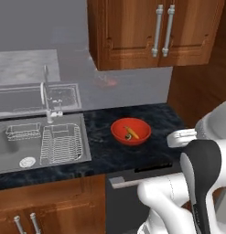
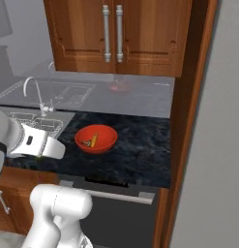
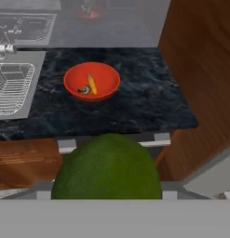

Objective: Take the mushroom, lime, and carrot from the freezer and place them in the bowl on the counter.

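Note:
The lime (image 3: pixel 107 167) looms large and dark green at the bottom of the hand view, with my gripper (image 3: pixel 106 195) shut on it, in front of the counter's edge and well short of the bowl. The red-orange bowl (image 1: pixel 131 131) (image 2: pixel 96 138) (image 3: pixel 91 81) stands on the dark marbled counter (image 1: pixel 162 119) (image 3: pixel 144 104). Inside it lie the orange carrot (image 1: pixel 132 133) (image 3: pixel 91 84) and the small brownish mushroom (image 1: pixel 128 136) (image 3: pixel 83 90). The freezer's flat grey side (image 2: pixel 215 145) rises at the right of the right base view.
A steel sink with a draining rack (image 1: pixel 59 144) and a tap (image 1: pixel 45 98) lies left of the bowl. Wooden wall cabinets (image 1: pixel 151 32) hang above the counter. A tall wooden panel (image 2: pixel 188 97) bounds its right end. A dark appliance front (image 1: pixel 132 183) sits below.

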